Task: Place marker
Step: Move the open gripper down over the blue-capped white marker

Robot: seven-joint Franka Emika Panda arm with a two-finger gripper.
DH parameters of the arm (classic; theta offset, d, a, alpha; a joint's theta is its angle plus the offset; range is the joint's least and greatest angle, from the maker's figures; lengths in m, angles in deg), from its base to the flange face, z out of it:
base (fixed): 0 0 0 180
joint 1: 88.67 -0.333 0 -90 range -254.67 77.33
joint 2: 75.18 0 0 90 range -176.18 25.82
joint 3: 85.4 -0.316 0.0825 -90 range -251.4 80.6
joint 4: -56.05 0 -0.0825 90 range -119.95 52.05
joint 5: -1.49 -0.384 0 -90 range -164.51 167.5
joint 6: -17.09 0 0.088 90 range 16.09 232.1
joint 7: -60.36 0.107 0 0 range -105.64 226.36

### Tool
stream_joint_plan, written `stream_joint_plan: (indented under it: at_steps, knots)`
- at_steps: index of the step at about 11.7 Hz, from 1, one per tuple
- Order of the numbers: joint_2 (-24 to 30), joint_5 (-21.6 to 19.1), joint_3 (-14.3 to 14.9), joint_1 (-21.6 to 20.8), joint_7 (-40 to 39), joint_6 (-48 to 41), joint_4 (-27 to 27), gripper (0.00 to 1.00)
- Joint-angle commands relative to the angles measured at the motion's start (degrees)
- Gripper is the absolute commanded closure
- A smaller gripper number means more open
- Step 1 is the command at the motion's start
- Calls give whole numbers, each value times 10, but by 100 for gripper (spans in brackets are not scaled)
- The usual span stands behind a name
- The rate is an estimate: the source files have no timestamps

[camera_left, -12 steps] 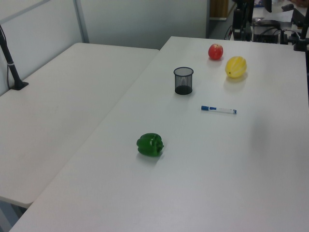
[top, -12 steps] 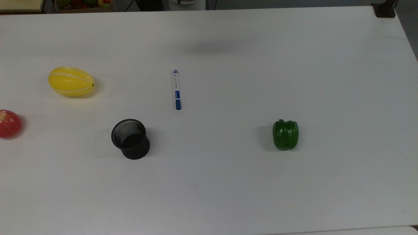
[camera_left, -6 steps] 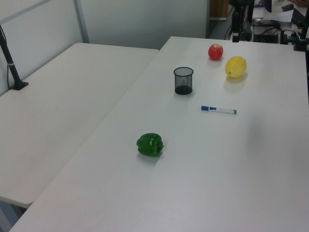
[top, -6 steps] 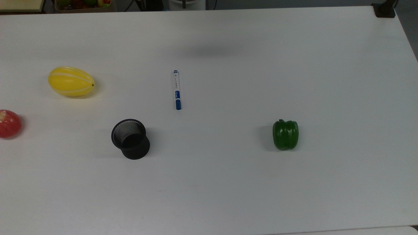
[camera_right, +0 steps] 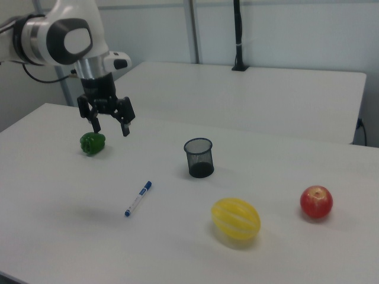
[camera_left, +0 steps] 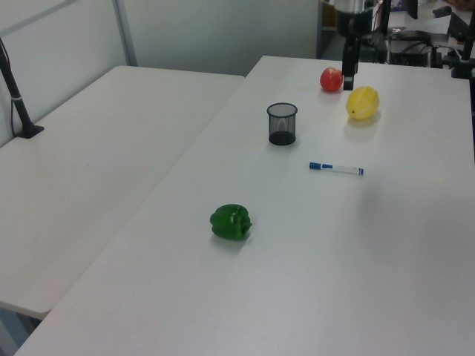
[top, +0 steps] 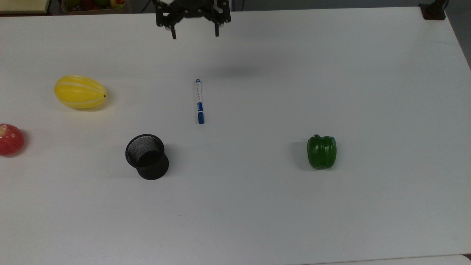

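The black two-finger gripper (camera_right: 111,127) hangs wide open, empty; an off-centre descent could roll the slim white blue-capped marker (top: 199,101) away

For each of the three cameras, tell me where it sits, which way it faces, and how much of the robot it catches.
Top view: overhead, looking down on the table; the open gripper enters at the top edge, above the marker.
Left view: raised beyond the green pepper end, looking along the table to the apple; the gripper hangs there.
Right view: raised at the opposite end, melon nearest; shows arm and gripper.
All share the marker and mesh cup.
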Motion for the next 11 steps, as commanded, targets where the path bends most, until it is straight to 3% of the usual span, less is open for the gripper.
stream_joint_plan:
  at_steps: [1, 11]
  knots:
    - [-22, -5, 3, -3, -10, 68, -42, 0]
    - [-129, 6, 4, 3, -10, 183, -85, 0]
